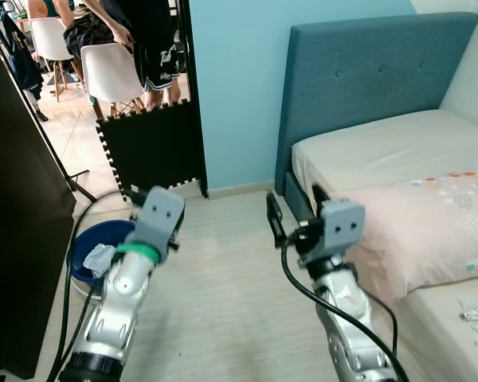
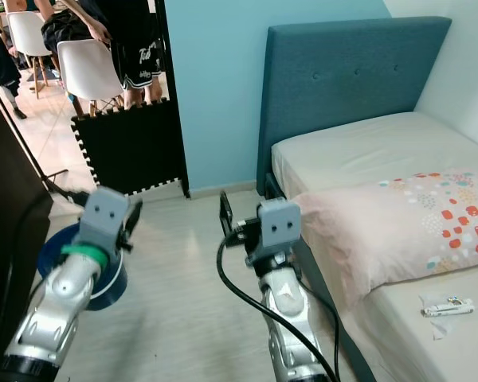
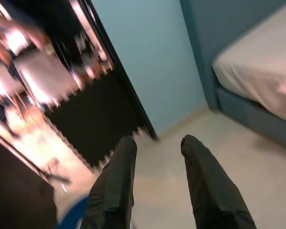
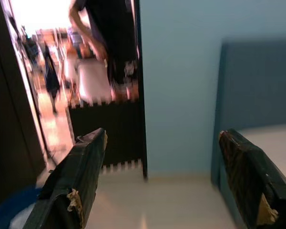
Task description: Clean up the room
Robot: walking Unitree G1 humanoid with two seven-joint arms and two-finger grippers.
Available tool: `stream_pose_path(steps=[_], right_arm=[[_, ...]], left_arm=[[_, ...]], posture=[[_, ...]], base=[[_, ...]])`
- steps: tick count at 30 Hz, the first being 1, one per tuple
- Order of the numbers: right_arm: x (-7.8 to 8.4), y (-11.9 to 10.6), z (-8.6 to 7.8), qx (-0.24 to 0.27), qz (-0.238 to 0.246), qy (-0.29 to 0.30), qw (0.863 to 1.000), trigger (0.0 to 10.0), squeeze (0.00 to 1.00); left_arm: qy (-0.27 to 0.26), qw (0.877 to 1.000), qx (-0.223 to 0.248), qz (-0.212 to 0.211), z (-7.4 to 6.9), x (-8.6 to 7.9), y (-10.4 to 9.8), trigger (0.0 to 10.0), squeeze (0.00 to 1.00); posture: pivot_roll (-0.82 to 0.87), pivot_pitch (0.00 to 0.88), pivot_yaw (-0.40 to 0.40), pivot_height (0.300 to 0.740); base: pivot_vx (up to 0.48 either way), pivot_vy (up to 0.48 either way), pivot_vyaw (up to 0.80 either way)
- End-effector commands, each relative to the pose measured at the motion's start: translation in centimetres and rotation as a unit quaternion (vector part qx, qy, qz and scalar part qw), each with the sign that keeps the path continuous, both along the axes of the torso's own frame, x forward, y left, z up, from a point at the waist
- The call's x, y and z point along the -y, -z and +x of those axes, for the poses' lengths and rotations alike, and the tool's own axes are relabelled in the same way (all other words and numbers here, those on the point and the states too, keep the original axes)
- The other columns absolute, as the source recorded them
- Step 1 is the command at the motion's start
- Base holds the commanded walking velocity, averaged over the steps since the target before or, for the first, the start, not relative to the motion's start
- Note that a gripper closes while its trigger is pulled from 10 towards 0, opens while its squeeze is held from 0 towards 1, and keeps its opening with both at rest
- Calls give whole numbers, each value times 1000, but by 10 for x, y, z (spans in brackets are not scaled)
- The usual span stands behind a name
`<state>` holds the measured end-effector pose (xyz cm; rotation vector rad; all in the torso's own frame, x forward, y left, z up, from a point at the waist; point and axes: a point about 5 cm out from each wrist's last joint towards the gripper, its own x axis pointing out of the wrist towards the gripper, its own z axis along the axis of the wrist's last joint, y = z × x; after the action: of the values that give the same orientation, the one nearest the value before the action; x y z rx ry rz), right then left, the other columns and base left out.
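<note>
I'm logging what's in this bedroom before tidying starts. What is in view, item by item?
Bed: one, cream mattress with a teal headboard, on the robot's right against the wall.
Pillow: one, pale pink with coloured spots, lying across the bed.
Wrapper: one, white, on the near part of the mattress.
Basin: one, blue, on the floor at the left, with crumpled white litter inside.
Foam mat: one, black, standing across the doorway.
Chairs: two, white, beyond the doorway.
People: two, one in dark clothes, standing by the chairs, one seated behind them.
Left hand: black fingers apart, empty, above the floor.
Right hand: black fingers wide apart, empty, near the bed corner.
</note>
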<state>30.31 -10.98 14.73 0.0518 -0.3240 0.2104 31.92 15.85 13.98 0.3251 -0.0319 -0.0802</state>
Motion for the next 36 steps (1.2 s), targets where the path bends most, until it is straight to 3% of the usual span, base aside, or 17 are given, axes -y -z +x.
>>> stream_pose_path(steps=[1, 4, 9, 13, 16, 17, 18, 19, 21, 22, 23, 24, 27, 29, 30, 31, 36], right_arm=[[4, 41, -9, -90, 7, 12, 996, 10000, 0], [7, 45, -11, -99, 7, 15, 995, 10000, 0], [7, 37, -5, -82, 8, 19, 996, 10000, 0], [7, 31, -4, -66, 6, 19, 998, 10000, 0], [9, 30, -6, -60, 9, 24, 998, 10000, 0], [9, 30, -6, -60, 9, 24, 998, 10000, 0], [10, 32, -8, -61, 11, 26, 998, 10000, 0], [9, 33, -8, -62, 11, 26, 998, 10000, 0], [9, 33, -8, -62, 11, 26, 998, 10000, 0], [8, 32, -8, -60, 12, 24, 998, 10000, 0], [8, 32, -8, -60, 12, 24, 998, 10000, 0], [7, 30, -6, -57, 11, 22, 998, 10000, 0], [7, 27, -5, -52, 11, 20, 998, 10000, 0], [8, 27, -5, -52, 10, 21, 998, 10000, 0], [9, 27, -5, -52, 10, 23, 998, 10000, 0], [9, 28, -5, -52, 10, 24, 998, 10000, 0], [7, 27, -6, -50, 13, 26, 998, 10000, 0]], left_arm=[[-14, 994, -104, -27, -15, -4, 39, 10000, 0], [-14, 991, -128, -43, -20, -4, 46, 10000, 0], [-22, 994, -96, -47, -7, -5, 32, 10000, 0], [-13, 999, -40, -34, -1, -2, 11, 10000, 0], [-35, 996, 86, -4, 0, -6, -31, 10000, 0], [-35, 996, 86, -4, 0, -6, -31, 10000, 0], [-59, 974, 216, 33, -1, -10, -78, 10000, 51], [-67, 962, 263, 43, -1, -12, -99, 10000, 184], [-72, 954, 288, 48, -1, -12, -111, 10000, 184], [-73, 944, 316, 54, 0, -13, -125, 10000, 906], [-73, 944, 316, 54, 0, -13, -125, 10000, 906], [-72, 933, 348, 57, 0, -12, -142, 10000, 1000], [-65, 920, 384, 55, -1, -10, -164, 10000, 1000], [-59, 917, 390, 56, -2, -9, -169, 10000, 1000], [-52, 918, 391, 54, -4, -7, -170, 10000, 388], [-47, 918, 390, 53, -4, -6, -170, 10000, 0], [-35, 917, 395, 51, -6, 0, -168, 10000, 0]], posture=[[-74, 0, 122, 716], [-75, 0, 122, 716], [-90, 0, 122, 716], [-91, 0, 126, 716], [-93, 0, 132, 716], [-93, 0, 132, 716], [-88, 0, 129, 716], [-90, 0, 128, 716], [-91, 0, 127, 716], [-93, 0, 126, 716], [-93, 0, 126, 716], [-93, 0, 123, 716], [-90, 0, 125, 716], [-88, 0, 126, 716], [-87, 0, 128, 716], [-87, 0, 128, 716], [-89, 0, 128, 716]], base=[[0, 0, 0], [0, 0, 0], [0, 0, 0], [0, 0, 0], [0, 0, 0], [0, 0, 0], [0, 0, 0], [0, 0, 0], [0, 0, 0], [0, 0, 0], [0, 0, 0], [0, 0, 0], [0, 0, 0], [0, 0, 0], [0, 0, 0], [0, 0, 0], [0, 0, 0]])
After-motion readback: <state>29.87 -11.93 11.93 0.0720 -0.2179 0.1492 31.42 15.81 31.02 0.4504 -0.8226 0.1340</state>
